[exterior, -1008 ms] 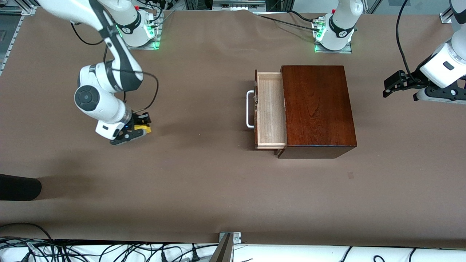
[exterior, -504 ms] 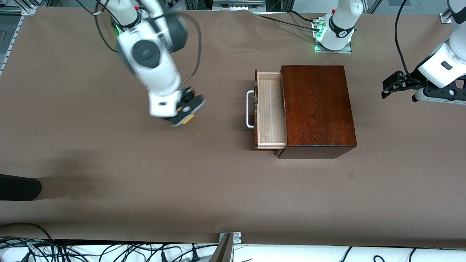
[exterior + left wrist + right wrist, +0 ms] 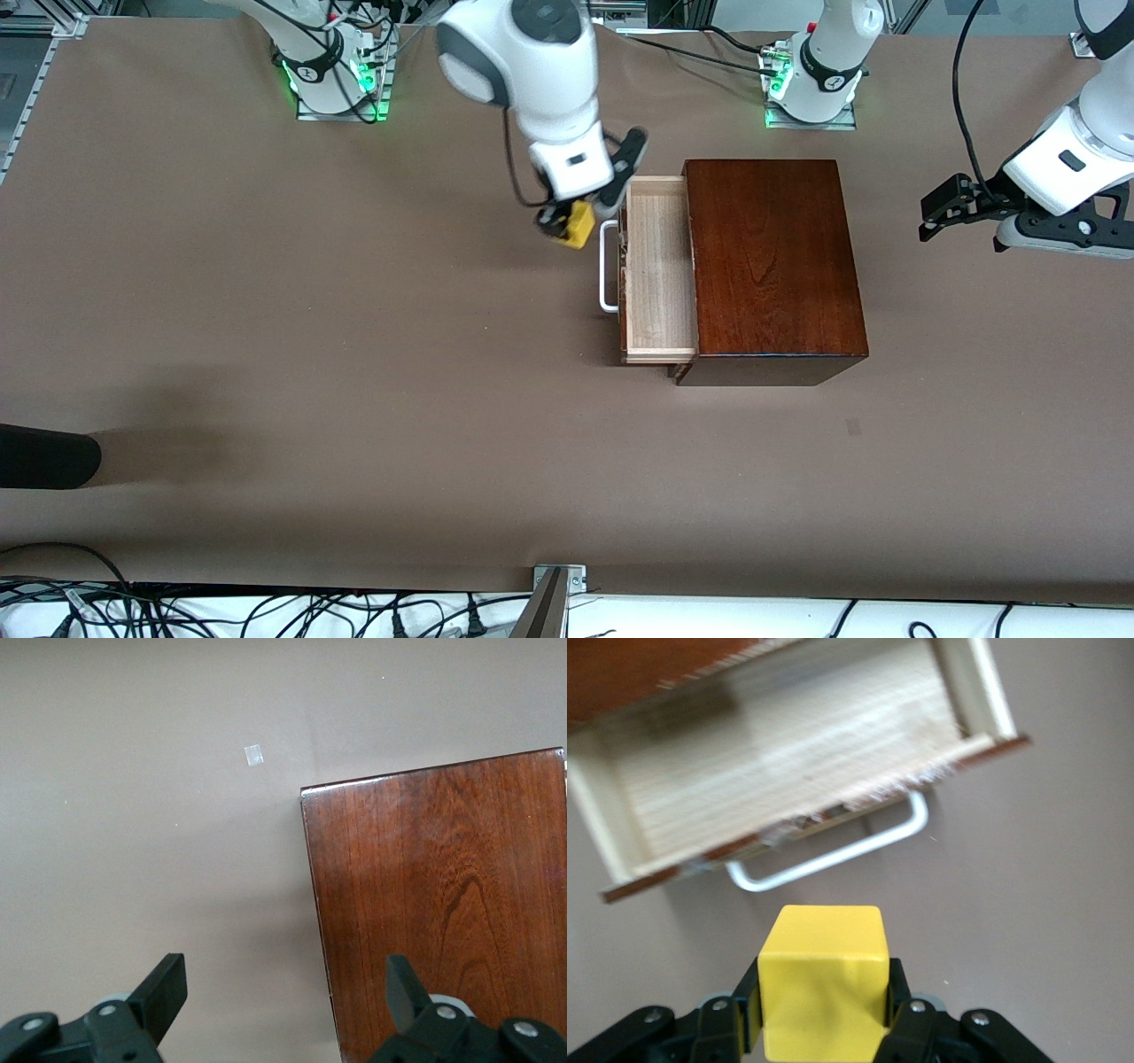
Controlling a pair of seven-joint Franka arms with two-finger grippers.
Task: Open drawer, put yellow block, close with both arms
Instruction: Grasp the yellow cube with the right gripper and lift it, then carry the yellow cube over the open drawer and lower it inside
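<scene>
1. My right gripper (image 3: 580,215) is clamped on the yellow block (image 3: 579,225), held up in the air over the bare tabletop just beside the drawer's white handle (image 3: 607,266), roughly mid-table and toward the edge where the bases stand. Fingers pinch the block's two side faces, so its underside is free for a clean drop.
2. The drawer (image 3: 657,270) is pulled out of the reddish-brown box (image 3: 773,266) w/ its pale tray bare — the right wrist view shows nothing inside. It opens toward the right arm's end, which I judge is why that arm does the carrying.
3. My left gripper (image 3: 952,206) hovers w/ fingers spread and nothing between them, over the table near the left arm's end; its wrist cam looks down at the box top (image 3: 443,904). It waits — prob. kept out of the way for the two-arm close.
4. Block isn't over the tray yet; it must clear the handle and front panel before I let go.
</scene>
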